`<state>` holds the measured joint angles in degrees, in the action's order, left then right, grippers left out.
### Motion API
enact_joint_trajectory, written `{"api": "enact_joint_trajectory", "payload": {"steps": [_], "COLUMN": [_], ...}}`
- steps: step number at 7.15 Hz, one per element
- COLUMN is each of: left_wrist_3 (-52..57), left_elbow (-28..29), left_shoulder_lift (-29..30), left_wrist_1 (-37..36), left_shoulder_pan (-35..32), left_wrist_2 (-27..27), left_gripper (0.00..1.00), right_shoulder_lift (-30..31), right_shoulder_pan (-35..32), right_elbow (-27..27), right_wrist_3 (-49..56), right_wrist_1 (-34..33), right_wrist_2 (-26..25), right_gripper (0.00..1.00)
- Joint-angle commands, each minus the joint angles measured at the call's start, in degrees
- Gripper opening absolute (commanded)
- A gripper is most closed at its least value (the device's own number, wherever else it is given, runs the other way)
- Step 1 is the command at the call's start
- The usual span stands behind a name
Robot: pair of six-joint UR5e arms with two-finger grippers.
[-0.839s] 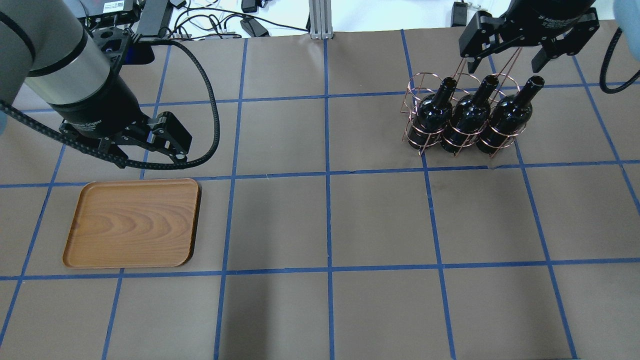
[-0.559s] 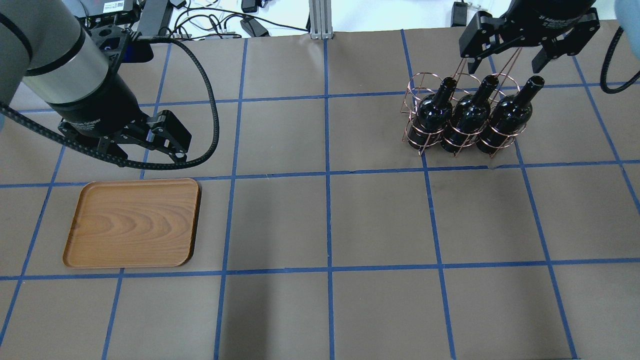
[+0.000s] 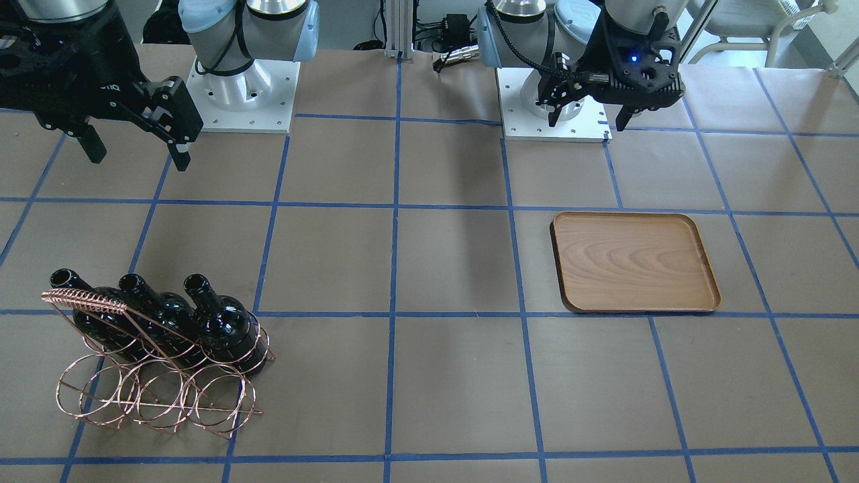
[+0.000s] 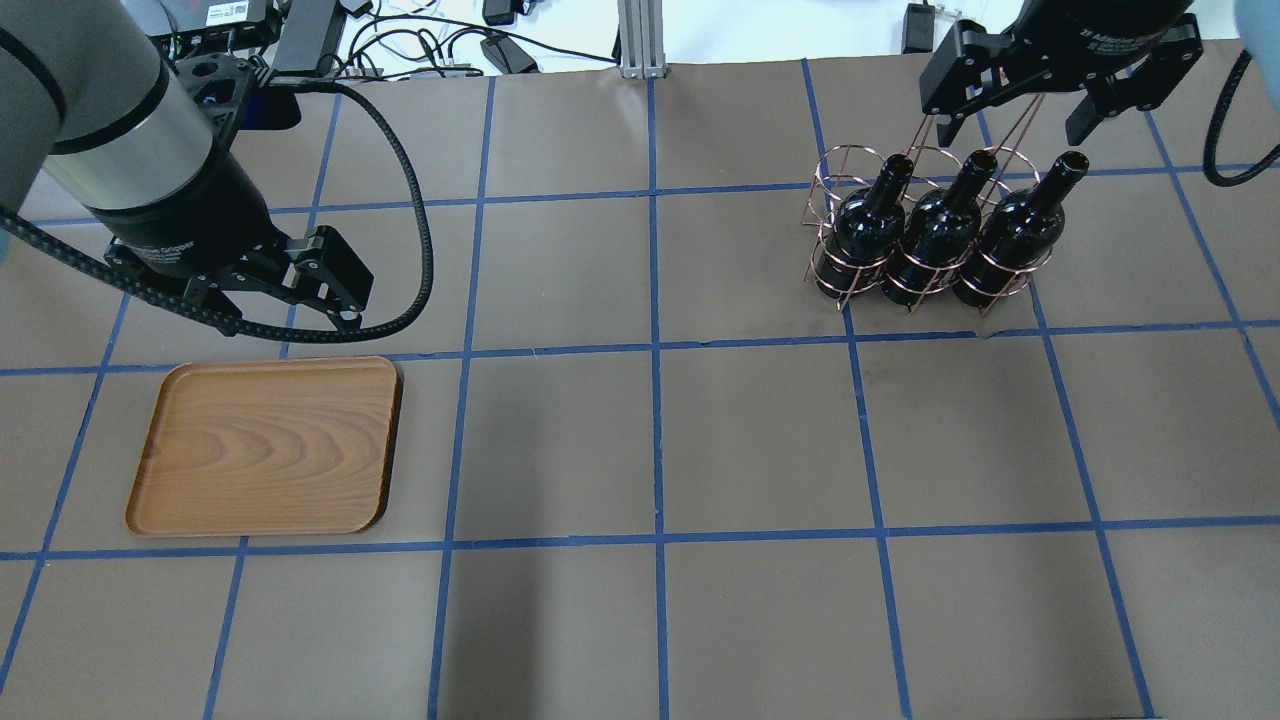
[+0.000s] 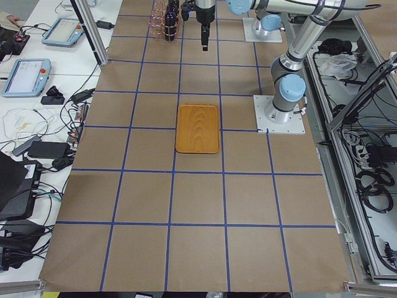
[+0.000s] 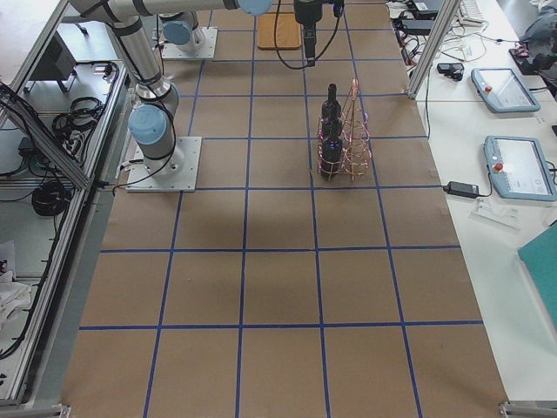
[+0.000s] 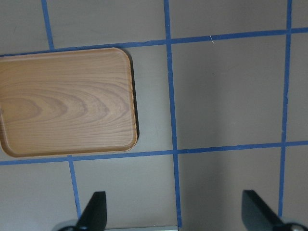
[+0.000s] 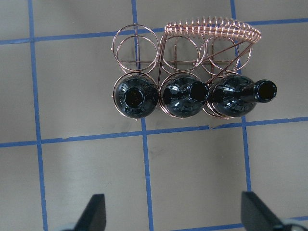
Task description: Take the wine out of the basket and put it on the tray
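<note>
Change: vs 0.8 s earlier, left gripper [image 3: 586, 117] slid slightly outward, away from table [image 4: 650, 450] centre; right gripper [image 4: 1012, 122], wine [image 8: 183, 98], basket [image 8: 211, 29] and tray [image 4: 265, 445] sit in the same spots.
Left gripper: fingers spread wide, holding nothing, raised above table.
Right gripper: fingers spread wide, holding nothing, raised above the bottle mouths.
Wine: 3 glossy black glass bottles, no labels, narrow open necks; side by side in 1 row of basket, below right gripper, just ahead of its fingers.
Wine axis: long axis vertical, necks up toward right gripper.
Basket: rose-gold wire, round loops, coiled handle on top; on table under right gripper.
Tray: flat rectangle, wood-grain, rounded corners, low dark rim; below left gripper, offset to 1 side, well apart from right gripper.
Table: brown paper, blue tape grid.
</note>
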<state>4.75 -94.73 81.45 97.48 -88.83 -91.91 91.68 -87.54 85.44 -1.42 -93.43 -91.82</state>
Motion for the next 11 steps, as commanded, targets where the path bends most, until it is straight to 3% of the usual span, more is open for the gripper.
{"api": "enact_joint_trajectory", "payload": {"steps": [1, 9, 11], "left_wrist_3": [0.0, 0.1, 0.0], "left_elbow": [0.0, -0.8, -0.8], "left_shoulder_lift": [-0.1, -0.1, -0.1], "left_wrist_1": [0.3, 0.2, 0.2], "left_shoulder_pan": [0.0, 0.6, 0.6], "left_wrist_2": [-1.2, -4.6, -4.6], "left_gripper": [1.0, 1.0, 1.0], "right_shoulder_lift": [0.7, -0.1, -5.1], "right_shoulder_pan": [-0.1, -0.1, 2.0], "right_elbow": [0.0, 0.9, 0.0], "right_wrist_3": [-0.3, 0.9, 4.0], "right_wrist_1": [0.0, -1.0, -3.9], "right_wrist_2": [0.0, 0.2, 0.7], "right_gripper": [1.0, 1.0, 1.0]}}
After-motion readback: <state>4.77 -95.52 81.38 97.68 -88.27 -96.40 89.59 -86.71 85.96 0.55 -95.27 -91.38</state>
